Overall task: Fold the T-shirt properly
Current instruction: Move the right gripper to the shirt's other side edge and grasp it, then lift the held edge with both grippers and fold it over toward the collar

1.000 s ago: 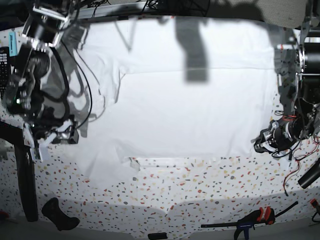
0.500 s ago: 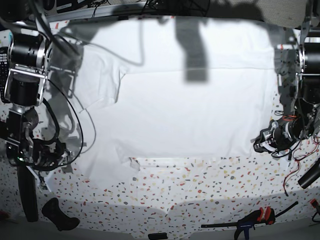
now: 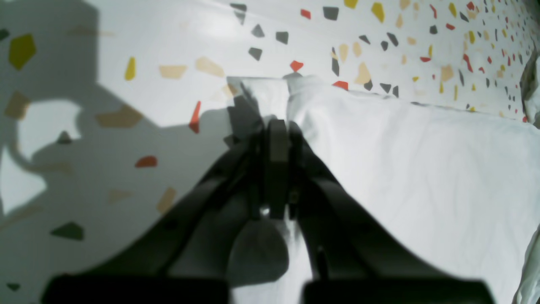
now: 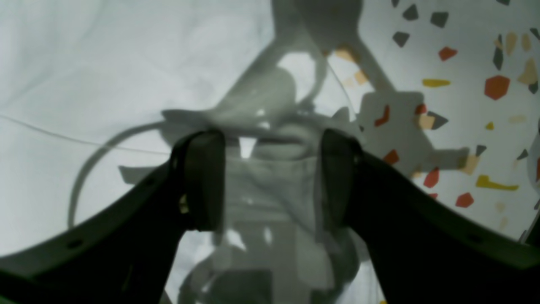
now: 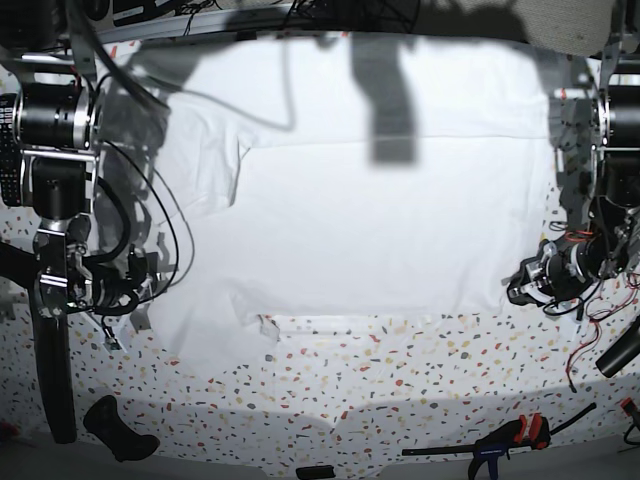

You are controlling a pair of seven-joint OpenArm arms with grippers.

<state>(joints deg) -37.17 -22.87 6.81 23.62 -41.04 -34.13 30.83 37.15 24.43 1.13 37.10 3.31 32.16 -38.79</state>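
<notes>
Your T-shirt (image 5: 370, 200) lies spread flat over the far half of the tabletop (image 5: 400, 390), reaching almost from the left edge to the right edge in the base view. Its straight hem runs across the middle of the tabletop, and one sleeve hangs down toward the near left corner, ending in a loose flap.

Your left gripper (image 3: 276, 126) sits low at the right edge of the tabletop, jaws pressed together. From its wrist view the tips meet right at the corner of the T-shirt (image 3: 422, 169); the cloth bunches against them, but you cannot tell whether any fabric is pinched between them. The speckled tabletop (image 3: 168, 50) is bare just beyond that corner.

Your right gripper (image 4: 270, 177) hangs over the left sleeve, jaws spread wide. Its wrist view shows wrinkled, shadowed T-shirt (image 4: 105, 63) fabric between the two fingers (image 4: 204, 177), with no contact visible. The speckled tabletop (image 4: 464, 63) shows to the right of the sleeve edge.

Along the near edge of the tabletop you have a black-and-orange clamp (image 5: 505, 440) toward the right corner and a dark handle-like object (image 5: 118, 428) toward the left corner. No containers show in any view.
</notes>
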